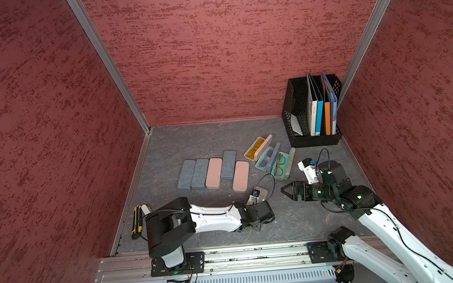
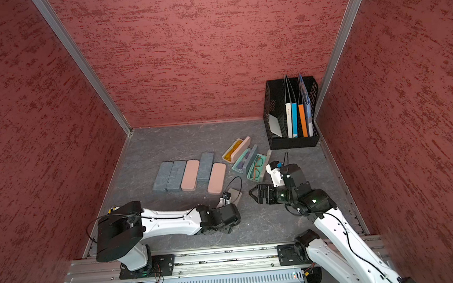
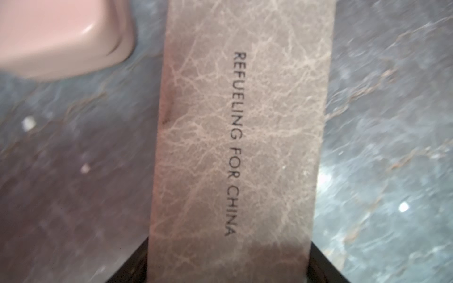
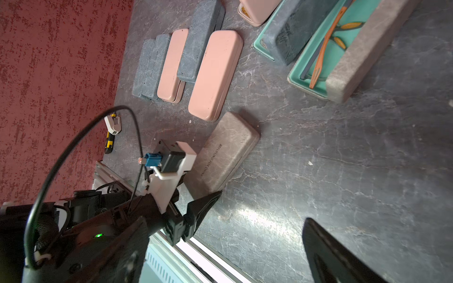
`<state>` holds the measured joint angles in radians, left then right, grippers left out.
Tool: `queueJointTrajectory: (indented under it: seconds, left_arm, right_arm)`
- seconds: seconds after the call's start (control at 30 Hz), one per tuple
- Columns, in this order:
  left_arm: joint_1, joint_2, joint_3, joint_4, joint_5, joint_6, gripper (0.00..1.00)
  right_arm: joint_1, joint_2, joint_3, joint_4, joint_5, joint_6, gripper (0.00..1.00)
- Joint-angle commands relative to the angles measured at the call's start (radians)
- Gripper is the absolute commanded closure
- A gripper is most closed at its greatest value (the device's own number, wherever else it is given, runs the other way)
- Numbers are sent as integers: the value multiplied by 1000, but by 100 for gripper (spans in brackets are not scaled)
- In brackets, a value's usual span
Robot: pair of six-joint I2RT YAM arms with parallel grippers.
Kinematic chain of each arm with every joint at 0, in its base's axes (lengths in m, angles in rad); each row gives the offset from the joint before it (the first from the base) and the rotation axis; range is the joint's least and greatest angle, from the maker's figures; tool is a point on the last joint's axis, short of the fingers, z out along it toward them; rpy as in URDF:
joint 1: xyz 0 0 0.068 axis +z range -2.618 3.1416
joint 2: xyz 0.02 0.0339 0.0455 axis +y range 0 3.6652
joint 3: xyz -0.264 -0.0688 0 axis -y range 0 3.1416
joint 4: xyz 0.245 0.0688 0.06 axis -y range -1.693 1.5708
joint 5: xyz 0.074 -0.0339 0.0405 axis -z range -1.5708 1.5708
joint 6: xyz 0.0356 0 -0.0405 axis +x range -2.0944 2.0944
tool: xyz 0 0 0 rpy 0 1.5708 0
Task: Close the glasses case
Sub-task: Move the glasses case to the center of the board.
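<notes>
I am looking down on a grey marbled table (image 1: 191, 139) with red walls on three sides. The grey-brown glasses case (image 4: 225, 152) lies flat and shut near the front middle of the table, just beside the near end of a pink case (image 3: 61, 36) but apart from it. Black lettering runs along its lid. The left gripper (image 3: 228, 267) is at the case's near end. The left wrist view shows a dark finger on either side of the case, but I cannot tell whether they press on it. The right gripper (image 1: 285, 192) hangs over bare table to the right of the case, its fingers spread wide with nothing between them. Behind the case, five closed cases (image 1: 213, 173) lie side by side, three blue-grey and two pink. To their right are three open cases (image 1: 268, 158), lids up, and the nearest one holds orange-framed glasses (image 1: 279, 165). A black file holder (image 1: 296, 119) with folders stands in the back right corner. A yellow and black box cutter (image 1: 136, 221) lies at the table's left edge.
</notes>
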<state>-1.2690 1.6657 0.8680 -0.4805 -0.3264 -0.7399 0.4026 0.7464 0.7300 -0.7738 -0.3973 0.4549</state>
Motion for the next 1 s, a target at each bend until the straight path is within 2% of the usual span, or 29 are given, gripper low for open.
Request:
queueJointTrajectory:
  seconds: [0.0,0.13,0.23,0.43,0.53,0.67,0.83,0.97]
  left_arm:
    - [-18,-48,-105,-38,6,-122,39]
    - [-17,-101,-156,-16,4,-155,48]
    - [-35,-144,-189,-63,-18,-232,48]
    - [-89,-342,-384,-57,-34,-454,48]
    - [-130,-435,-428,-116,-67,-560,50]
    - [-144,-481,-440,-216,-97,-634,49]
    - [-42,-520,-453,-218,-86,-553,49]
    - [64,-534,-471,-142,-48,-402,49]
  right_arm:
    - [-4,1,-10,26,10,-20,2]
    - [-4,17,-12,38,1,-24,2]
    - [-4,18,-17,38,-7,-26,2]
    - [-4,15,-17,44,-13,-30,2]
    - [-4,19,-17,48,-19,-35,2]
    - [-4,22,-22,58,-29,-38,2]
    - [-4,25,-25,65,-45,-42,2]
    - [-4,24,-30,73,-61,-42,2]
